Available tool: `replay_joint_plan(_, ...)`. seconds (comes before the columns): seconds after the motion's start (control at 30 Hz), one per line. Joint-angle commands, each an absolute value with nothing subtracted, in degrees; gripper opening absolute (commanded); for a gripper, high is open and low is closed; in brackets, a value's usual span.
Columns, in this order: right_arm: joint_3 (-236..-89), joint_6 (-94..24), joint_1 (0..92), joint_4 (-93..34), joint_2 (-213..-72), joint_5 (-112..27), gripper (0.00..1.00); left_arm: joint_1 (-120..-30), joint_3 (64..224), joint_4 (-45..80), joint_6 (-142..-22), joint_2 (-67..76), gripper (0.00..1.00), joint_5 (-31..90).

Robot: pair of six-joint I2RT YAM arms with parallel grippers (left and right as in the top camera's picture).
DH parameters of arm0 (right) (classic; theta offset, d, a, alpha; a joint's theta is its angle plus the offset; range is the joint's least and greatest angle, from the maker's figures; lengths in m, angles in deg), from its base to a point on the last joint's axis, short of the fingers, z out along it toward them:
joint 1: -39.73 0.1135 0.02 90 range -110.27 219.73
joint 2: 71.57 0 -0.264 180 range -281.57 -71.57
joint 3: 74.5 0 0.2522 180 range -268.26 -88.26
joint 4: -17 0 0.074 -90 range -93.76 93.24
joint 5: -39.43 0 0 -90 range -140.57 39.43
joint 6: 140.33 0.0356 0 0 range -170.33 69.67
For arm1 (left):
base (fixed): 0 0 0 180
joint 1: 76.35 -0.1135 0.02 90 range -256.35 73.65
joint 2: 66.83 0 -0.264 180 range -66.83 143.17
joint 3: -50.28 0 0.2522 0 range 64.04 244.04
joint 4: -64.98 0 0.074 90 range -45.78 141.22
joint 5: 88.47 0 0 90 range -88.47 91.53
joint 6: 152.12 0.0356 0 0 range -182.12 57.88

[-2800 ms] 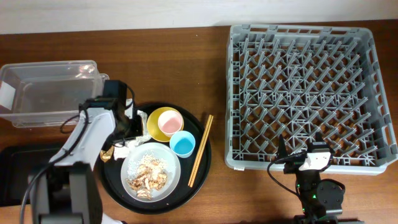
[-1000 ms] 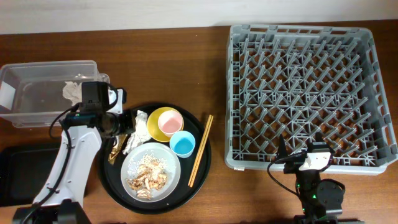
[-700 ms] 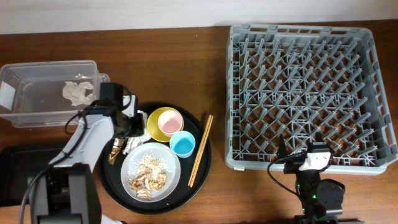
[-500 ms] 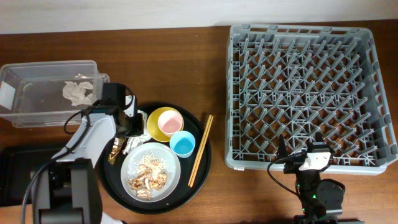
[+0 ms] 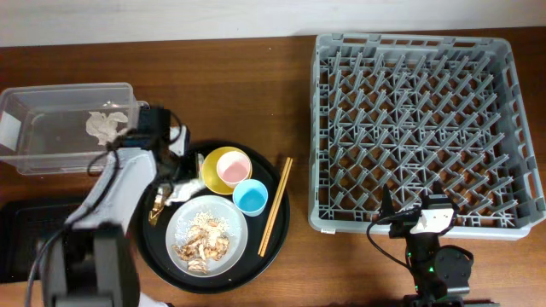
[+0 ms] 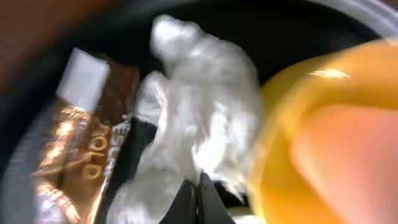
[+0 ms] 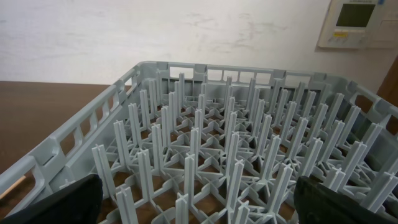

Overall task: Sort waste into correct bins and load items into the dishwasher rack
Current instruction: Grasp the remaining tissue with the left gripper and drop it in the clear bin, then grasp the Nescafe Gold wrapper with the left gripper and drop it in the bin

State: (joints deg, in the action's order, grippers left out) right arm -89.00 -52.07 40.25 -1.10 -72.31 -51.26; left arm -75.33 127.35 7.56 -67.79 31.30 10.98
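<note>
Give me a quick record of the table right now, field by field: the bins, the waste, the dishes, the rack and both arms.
clear tub: one crumpled napkin inside
round black tray: second napkin, gold wrapper, all the dishes
dishes: pink cup inside yellow bowl; blue cup; plate with food scraps; chopsticks
dishwasher rack: nothing loaded
left fingers: shut at the second napkin's edge; whether they pinch it is unclear
right fingers: wide open, by the rack's front edge
</note>
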Motion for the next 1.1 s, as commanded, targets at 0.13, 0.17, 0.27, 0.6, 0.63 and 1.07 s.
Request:
replay_joint_plan(0.13,-88.6,-52.1,39.9,-1.3,-72.0,-52.1,0.98,-75.4,132.1,11.7,-71.9,9.6,0.01,6.2)
replay_joint_plan(0.17,-88.6,-52.0,39.9,-1.3,-72.0,-52.1,0.98,-75.4,132.1,13.7,-71.9,8.5,0.01,4.9)
replay_joint_plan(0.27,-88.6,-52.0,39.9,-1.3,-72.0,-52.1,0.98,-75.4,132.0,22.6,-71.9,7.3,0.01,-4.6)
replay_joint_plan(0.6,-88.6,-52.0,39.9,-1.3,-72.0,-52.1,0.98,-92.4,132.0,46.3,-71.9,19.8,0.53,-10.3)
replay_joint_plan(0.63,-88.6,-52.0,39.9,-1.3,-72.0,-52.1,0.99,-93.7,132.0,46.4,-71.9,21.4,0.87,-10.3)
replay_joint_plan(1.07,-88.6,-52.0,39.9,-1.3,-72.0,-52.1,0.98,-87.9,131.4,3.0,-55.3,12.6,0.67,29.1)
